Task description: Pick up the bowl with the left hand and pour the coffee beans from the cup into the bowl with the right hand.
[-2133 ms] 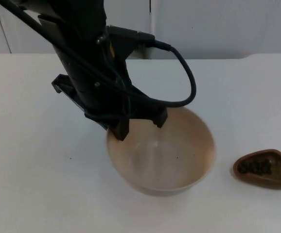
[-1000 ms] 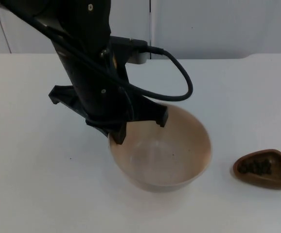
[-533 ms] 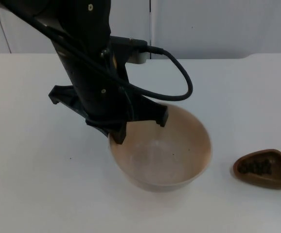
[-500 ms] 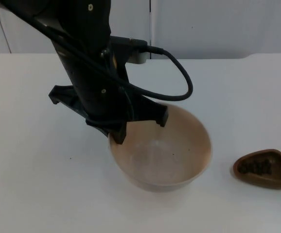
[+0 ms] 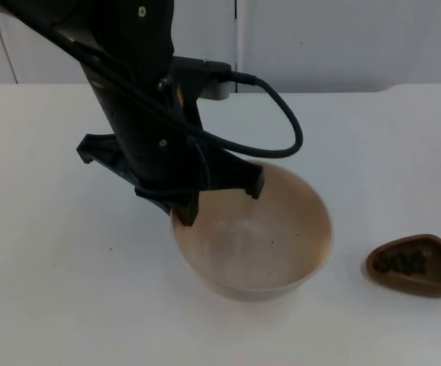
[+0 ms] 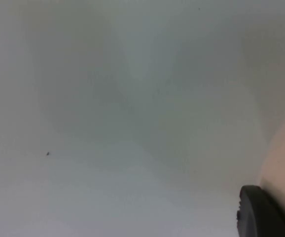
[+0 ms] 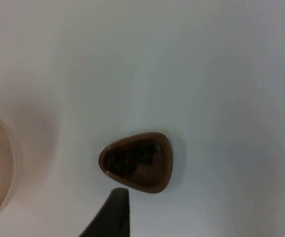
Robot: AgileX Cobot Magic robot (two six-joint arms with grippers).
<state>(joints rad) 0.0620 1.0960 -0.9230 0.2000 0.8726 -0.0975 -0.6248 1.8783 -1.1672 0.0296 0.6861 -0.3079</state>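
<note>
Beige bowl (image 5: pixel 252 236) mid-counter (image 5: pixel 45 290), upright, mouth up, few dark specks inside. Left gripper (image 5: pixel 219 193) at bowl's far rim, jaws astride it, one inside, one outside; firmness of grip unclear. Brown cup (image 5: pixel 414 264), rounded-triangular, holds coffee beans (image 5: pixel 403 262), well right of bowl, long axis left-right. Right gripper above cup; jaws' state not discernible.

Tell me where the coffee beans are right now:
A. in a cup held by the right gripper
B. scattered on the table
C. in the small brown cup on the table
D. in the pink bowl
C: the coffee beans lie dark inside the brown cup, which stands on the table beside the pink bowl.
</note>
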